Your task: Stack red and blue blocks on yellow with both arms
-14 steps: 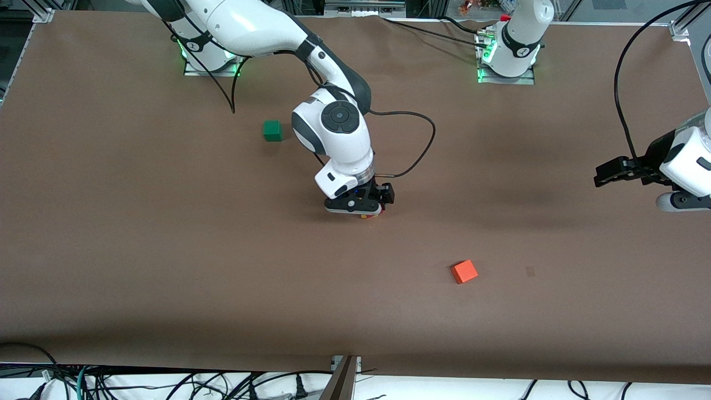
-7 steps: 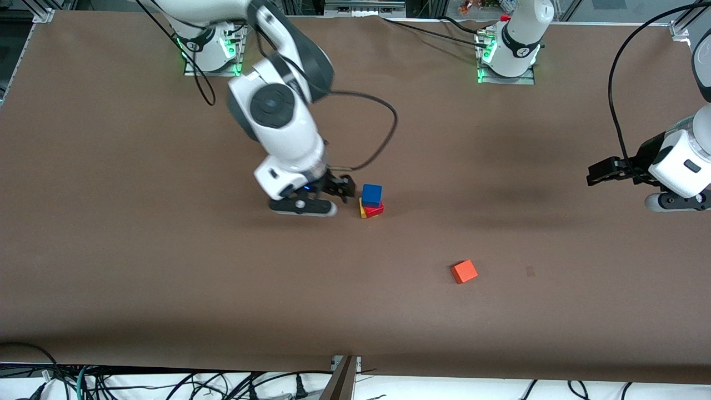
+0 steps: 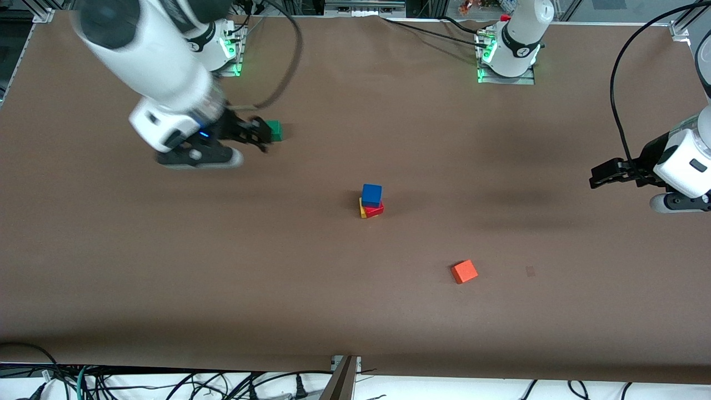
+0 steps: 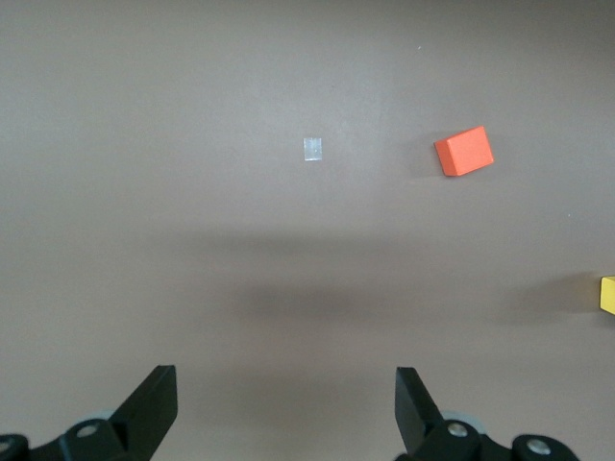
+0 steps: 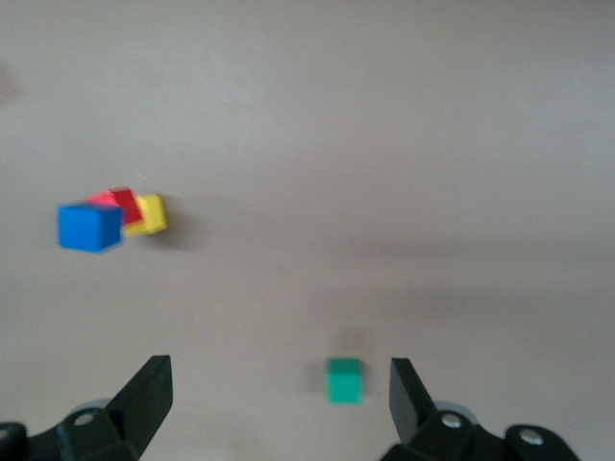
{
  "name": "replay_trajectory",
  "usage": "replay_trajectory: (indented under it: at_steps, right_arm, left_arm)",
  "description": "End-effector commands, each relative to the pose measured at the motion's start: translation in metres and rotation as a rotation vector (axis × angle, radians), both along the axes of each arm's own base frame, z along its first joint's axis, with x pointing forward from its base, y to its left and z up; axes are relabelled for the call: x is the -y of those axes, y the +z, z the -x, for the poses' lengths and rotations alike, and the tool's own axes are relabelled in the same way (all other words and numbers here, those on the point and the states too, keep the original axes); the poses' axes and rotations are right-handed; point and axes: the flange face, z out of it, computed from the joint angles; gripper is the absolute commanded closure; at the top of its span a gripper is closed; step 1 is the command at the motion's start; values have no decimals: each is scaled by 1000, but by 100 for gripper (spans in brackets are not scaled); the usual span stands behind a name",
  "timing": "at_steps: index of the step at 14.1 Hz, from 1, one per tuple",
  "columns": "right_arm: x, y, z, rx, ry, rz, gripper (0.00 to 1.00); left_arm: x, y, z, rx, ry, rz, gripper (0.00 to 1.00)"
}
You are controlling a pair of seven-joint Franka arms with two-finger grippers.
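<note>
A stack stands at the middle of the table: the blue block point(image 3: 371, 195) on the red block point(image 3: 375, 209) on the yellow cube point(image 3: 362, 211). The stack also shows in the right wrist view: blue block point(image 5: 88, 228), red block point(image 5: 117, 203), yellow cube point(image 5: 149, 214). My right gripper point(image 3: 251, 135) is open and empty, up in the air toward the right arm's end, beside the green cube point(image 3: 274, 130). My left gripper point(image 3: 604, 176) is open and empty, waiting over the left arm's end of the table. An edge of the yellow cube point(image 4: 608, 294) shows in the left wrist view.
An orange cube point(image 3: 464, 271) lies nearer to the front camera than the stack, and shows in the left wrist view point(image 4: 464, 151). The green cube point(image 5: 343, 379) shows between the right gripper's fingers in the right wrist view. A small pale mark point(image 3: 530, 271) is on the brown table.
My right gripper has let go of the blue block on the stack and has drawn back, up and toward the right arm's base, to beside the green cube. The left arm has hardly moved.
</note>
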Motion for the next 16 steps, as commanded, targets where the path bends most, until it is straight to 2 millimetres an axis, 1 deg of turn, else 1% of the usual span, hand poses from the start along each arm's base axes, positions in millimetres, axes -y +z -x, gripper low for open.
replay_trajectory:
  at_steps: [1,3,5,6,7,10,13,15,16]
  right_arm:
    - [75,-6,18,-57,34,-57,0]
    - [116,-1,27,-46,77,-80,0]
    - [138,2,32,-40,80,-75,0]
    - [148,4,30,-36,78,-69,0]
    - [149,4,30,-27,114,-49,0]
    - [166,5,27,-18,113,-9,0]
    - [166,15,23,10,126,35,0]
    - [164,16,14,20,131,48,0]
    - [161,20,10,29,130,48,0]
  left_arm:
    - [-6,6,-5,7,-14,-38,0]
    - [-7,7,-5,9,-13,-39,0]
    - [-7,7,-5,9,-13,-37,0]
    - [-9,7,-5,9,-9,-36,0]
    - [-9,7,-5,9,-6,-33,0]
    - [-10,7,-5,9,-6,-34,0]
    - [-10,7,-5,9,-6,-28,0]
    - [-9,7,-5,9,-6,-28,0]
    - [-9,7,-5,9,-6,-28,0]
